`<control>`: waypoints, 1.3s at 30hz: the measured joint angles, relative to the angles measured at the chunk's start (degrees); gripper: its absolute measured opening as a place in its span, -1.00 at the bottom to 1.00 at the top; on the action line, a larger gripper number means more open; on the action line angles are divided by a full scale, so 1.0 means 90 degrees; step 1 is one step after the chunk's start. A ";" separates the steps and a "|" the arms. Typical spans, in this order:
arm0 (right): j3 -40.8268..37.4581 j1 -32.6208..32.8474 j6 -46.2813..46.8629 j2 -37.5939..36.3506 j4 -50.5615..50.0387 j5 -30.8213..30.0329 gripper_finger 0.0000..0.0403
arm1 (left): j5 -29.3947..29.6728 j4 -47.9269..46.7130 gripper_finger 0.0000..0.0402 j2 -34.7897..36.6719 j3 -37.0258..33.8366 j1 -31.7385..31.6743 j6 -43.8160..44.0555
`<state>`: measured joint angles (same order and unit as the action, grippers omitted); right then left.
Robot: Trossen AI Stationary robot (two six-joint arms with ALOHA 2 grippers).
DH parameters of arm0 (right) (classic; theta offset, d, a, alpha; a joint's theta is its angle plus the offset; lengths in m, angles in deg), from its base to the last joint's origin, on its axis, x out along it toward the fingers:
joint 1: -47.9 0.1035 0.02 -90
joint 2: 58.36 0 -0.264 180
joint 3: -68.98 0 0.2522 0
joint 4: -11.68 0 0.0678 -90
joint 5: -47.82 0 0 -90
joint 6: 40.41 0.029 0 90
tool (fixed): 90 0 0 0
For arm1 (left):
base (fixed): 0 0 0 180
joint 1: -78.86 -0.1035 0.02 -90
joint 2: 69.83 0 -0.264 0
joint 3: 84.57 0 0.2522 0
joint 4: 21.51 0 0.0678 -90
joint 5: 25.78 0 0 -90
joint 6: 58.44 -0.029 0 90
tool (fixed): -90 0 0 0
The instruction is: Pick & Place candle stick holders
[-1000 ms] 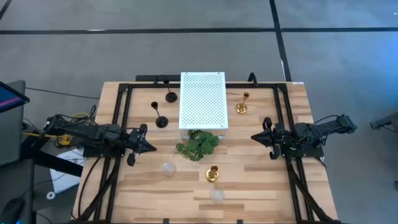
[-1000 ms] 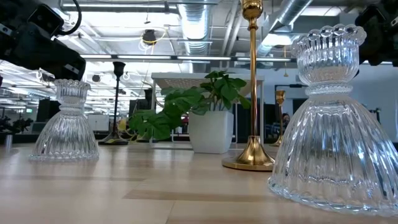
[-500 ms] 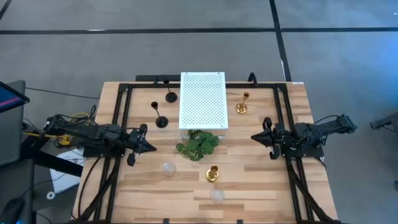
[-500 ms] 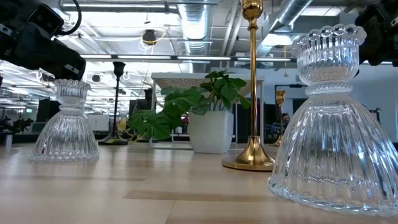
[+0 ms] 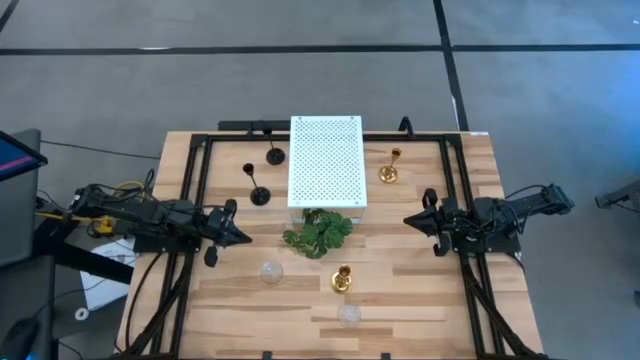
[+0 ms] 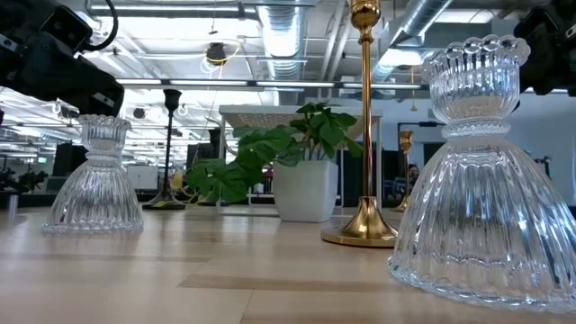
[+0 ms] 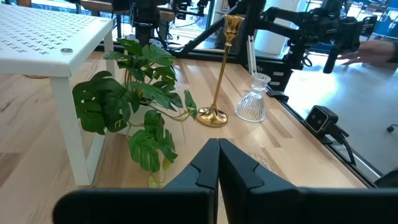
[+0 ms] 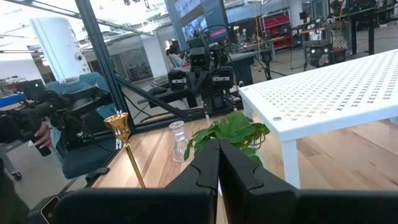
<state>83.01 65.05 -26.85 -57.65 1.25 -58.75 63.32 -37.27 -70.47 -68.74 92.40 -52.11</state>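
Note:
Six holders stand upright on their bases on the wooden table. Two black ones [image 5: 274, 155] [image 5: 259, 195] are left of the white perforated stand [image 5: 325, 160]. One gold holder [image 5: 389, 172] is right of the stand, and another [image 5: 342, 280] is near the front middle. Two clear glass ones [image 5: 271, 271] [image 5: 348, 315] stand near the front. My left gripper [image 5: 244, 238] is shut and empty at the table's left. My right gripper [image 5: 408, 219] is shut and empty at the right. Both hover above the table, pointing toward the middle.
A green leafy plant [image 5: 318, 232] in a white pot [image 6: 306, 189] sits under the stand's front edge, between the two grippers. Black frame rails [image 5: 190, 200] run along both sides of the table. Bare wood lies at the front left and front right.

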 joint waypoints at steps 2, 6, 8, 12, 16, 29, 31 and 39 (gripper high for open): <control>-0.0002 0.0001 0.0000 0.0000 0.0000 -0.0001 -1.00 | 0.0002 0.0003 -0.97 0.0000 0.0002 -0.0002 0.0002; -0.0002 0.0002 0.0000 0.0000 0.0000 -0.0001 -1.00 | -0.0001 0.0007 -0.97 0.0000 0.0000 0.0001 0.0016; -0.0001 0.0001 0.0000 0.0002 0.0001 -0.0001 -1.00 | 0.0000 0.0015 -0.97 0.0000 0.0000 -0.0001 0.0017; -0.0002 0.0000 0.0000 0.0001 0.0001 -0.0001 -1.00 | 0.0001 0.0027 -0.97 0.0000 0.0000 -0.0001 0.0017; 0.0000 0.0000 0.0000 0.0000 0.0000 -0.0001 -1.00 | 0.0000 0.0036 -0.97 0.0000 0.0002 -0.0002 0.0017; -0.0002 0.0002 0.0011 0.0002 0.0002 -0.0001 -1.00 | 0.0000 0.0135 -0.97 0.0000 0.0001 0.0000 0.1360; -0.0001 0.0001 0.0243 0.0001 0.0002 0.0000 -1.00 | -0.0001 0.0169 -0.97 0.0000 0.0002 0.0001 0.1879; -0.0002 -0.0007 0.1217 0.0000 0.0005 -0.0018 -1.00 | 0.0002 0.0381 -0.97 0.0000 0.0002 0.0000 0.3220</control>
<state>82.99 64.98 -15.90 -57.65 1.29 -58.91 63.33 -33.84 -70.47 -68.72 92.39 -23.13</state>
